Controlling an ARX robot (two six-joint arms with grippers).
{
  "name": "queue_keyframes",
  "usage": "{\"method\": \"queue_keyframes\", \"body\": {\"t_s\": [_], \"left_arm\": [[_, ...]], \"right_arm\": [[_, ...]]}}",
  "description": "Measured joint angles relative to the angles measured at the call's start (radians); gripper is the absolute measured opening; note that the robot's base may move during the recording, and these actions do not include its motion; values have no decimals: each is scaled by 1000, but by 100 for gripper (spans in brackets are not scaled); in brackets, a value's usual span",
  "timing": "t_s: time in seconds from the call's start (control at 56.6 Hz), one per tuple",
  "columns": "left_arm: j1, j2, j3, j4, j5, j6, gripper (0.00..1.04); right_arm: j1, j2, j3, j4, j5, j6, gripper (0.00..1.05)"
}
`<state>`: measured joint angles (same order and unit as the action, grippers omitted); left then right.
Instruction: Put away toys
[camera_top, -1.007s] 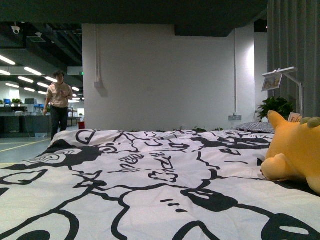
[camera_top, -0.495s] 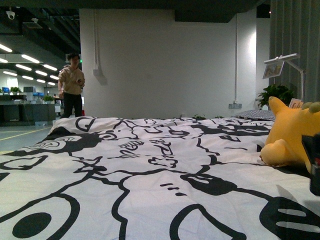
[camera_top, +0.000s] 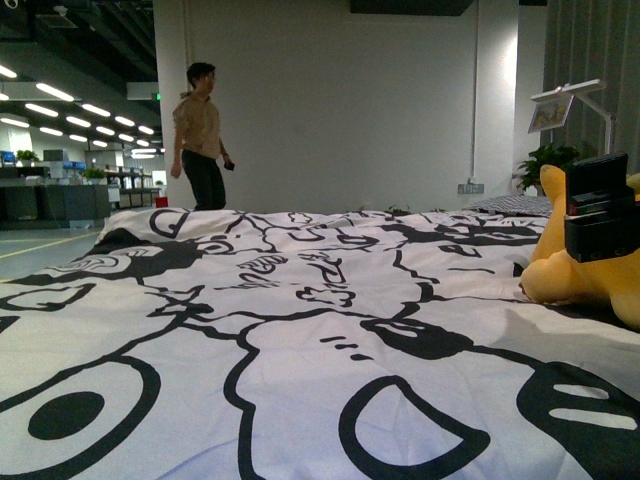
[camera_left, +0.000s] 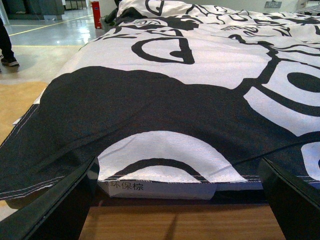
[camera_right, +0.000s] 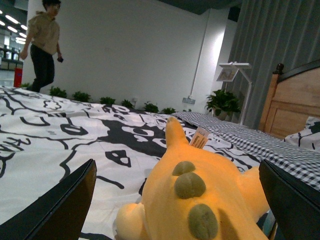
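Observation:
A yellow-orange plush toy (camera_top: 560, 278) with a pointed ear lies on the black-and-white quilt (camera_top: 300, 330) at the right edge of the front view. My right gripper (camera_top: 600, 208) hangs just above and in front of it, open and empty. In the right wrist view the plush toy (camera_right: 165, 215) fills the space between the two wide-spread fingers (camera_right: 60, 210), showing olive spots and a paper tag. My left gripper (camera_left: 175, 217) is open and empty at the quilt's near edge (camera_left: 160, 165), over the wooden bed frame (camera_left: 175, 225).
A person (camera_top: 203, 135) walks past the far end of the bed. A wooden headboard (camera_right: 295, 100) and checked bedding (camera_right: 260, 142) lie beyond the plush. A white lamp (camera_top: 565, 100) and a potted plant (camera_top: 545, 160) stand at the back right.
My right gripper has come into the front view from the right and risen in front of the plush toy. The person has walked to the right.

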<state>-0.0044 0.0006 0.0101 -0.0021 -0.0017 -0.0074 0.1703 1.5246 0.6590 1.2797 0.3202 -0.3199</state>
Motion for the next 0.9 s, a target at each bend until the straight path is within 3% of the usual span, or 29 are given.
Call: {"method": "queue_keyframes", "body": {"t_s": [0.283, 0.636, 0.901], "left_arm": [[0, 0, 0, 0, 0, 0, 98], [0, 0, 0, 0, 0, 0, 98], [0, 0, 0, 0, 0, 0, 98]], "right_arm": [[-35, 174, 164, -3, -26, -84, 98], [-75, 244, 215, -3, -43, -247, 98], [-105, 240, 238, -107, -34, -302, 98]]}}
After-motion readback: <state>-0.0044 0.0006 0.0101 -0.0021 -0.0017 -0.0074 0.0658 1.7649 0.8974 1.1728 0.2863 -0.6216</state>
